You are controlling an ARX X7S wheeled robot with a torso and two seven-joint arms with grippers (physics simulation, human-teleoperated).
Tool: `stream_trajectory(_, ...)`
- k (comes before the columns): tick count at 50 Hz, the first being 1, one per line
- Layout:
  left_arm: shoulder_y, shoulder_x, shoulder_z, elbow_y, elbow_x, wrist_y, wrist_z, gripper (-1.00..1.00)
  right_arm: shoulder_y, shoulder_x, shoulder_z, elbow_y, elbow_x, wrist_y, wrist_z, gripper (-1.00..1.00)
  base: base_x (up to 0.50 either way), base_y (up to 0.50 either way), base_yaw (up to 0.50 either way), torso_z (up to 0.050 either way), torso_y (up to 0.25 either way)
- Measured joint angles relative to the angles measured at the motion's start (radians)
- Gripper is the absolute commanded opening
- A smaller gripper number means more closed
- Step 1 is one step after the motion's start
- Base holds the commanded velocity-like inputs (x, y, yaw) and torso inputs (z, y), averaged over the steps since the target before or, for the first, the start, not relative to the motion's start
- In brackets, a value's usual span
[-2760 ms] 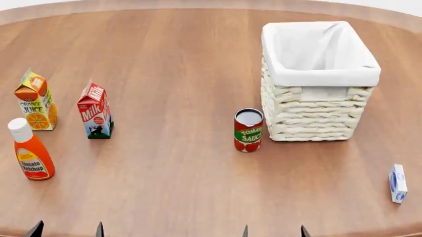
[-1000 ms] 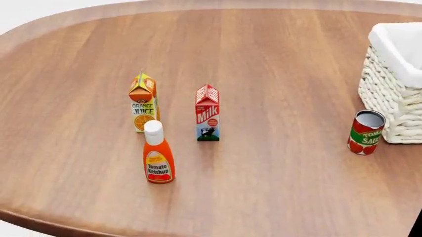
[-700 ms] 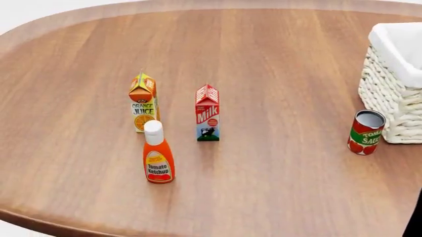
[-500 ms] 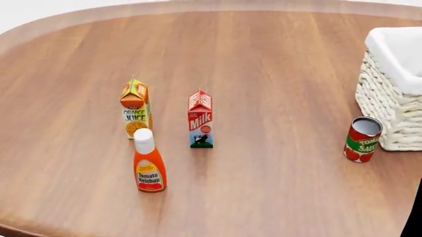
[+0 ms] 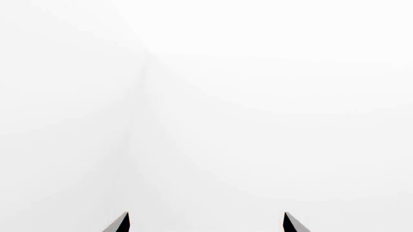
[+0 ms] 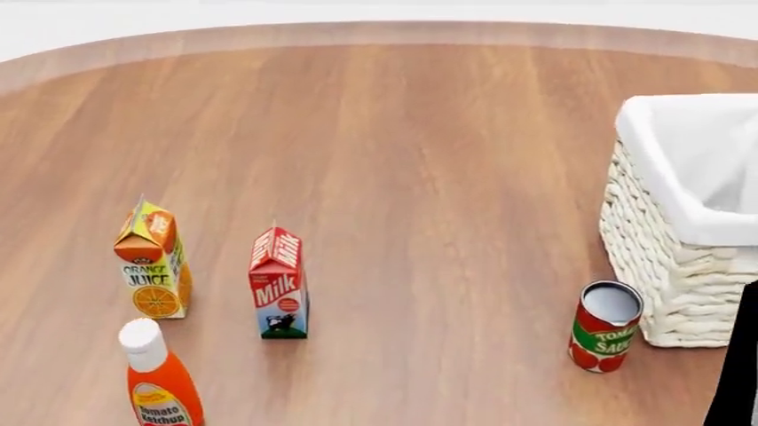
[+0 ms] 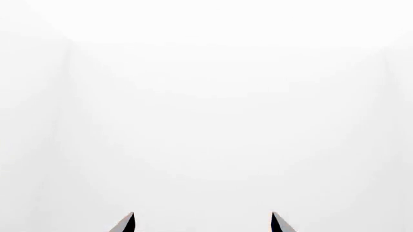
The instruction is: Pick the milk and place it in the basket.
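The milk (image 6: 279, 282) stands upright on the wooden table (image 6: 414, 160), left of centre in the head view. The basket (image 6: 687, 222), cream wicker with a white lining, sits at the right edge, partly cut off. My left gripper (image 5: 205, 223) is open, its two dark tips wide apart against blank white, nothing between them. My right gripper (image 7: 202, 223) is likewise open and faces only white. Neither wrist view shows the table or any object. A dark sliver of arm (image 6: 737, 373) shows at the lower right of the head view.
An orange juice carton (image 6: 152, 261) stands just left of the milk. A tomato ketchup bottle (image 6: 159, 377) is in front of it near the bottom edge. A tomato sauce can (image 6: 604, 326) stands by the basket's near left corner.
The head view has shifted: everything on the table has slid down and left in the picture, and more of the basket now shows. No object has moved on the table.
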Motion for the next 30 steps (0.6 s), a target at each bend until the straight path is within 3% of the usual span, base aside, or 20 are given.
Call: stream_trajectory(30, 0.006, -0.006, -0.001, -0.002, -0.007, 0.009, -0.007, 1.00, -0.035, 0.019, -0.032, 0.002, -0.045, -0.041, -0.003, 1.00, 0.50, -0.06, 0.00, 0.000, 0.001)
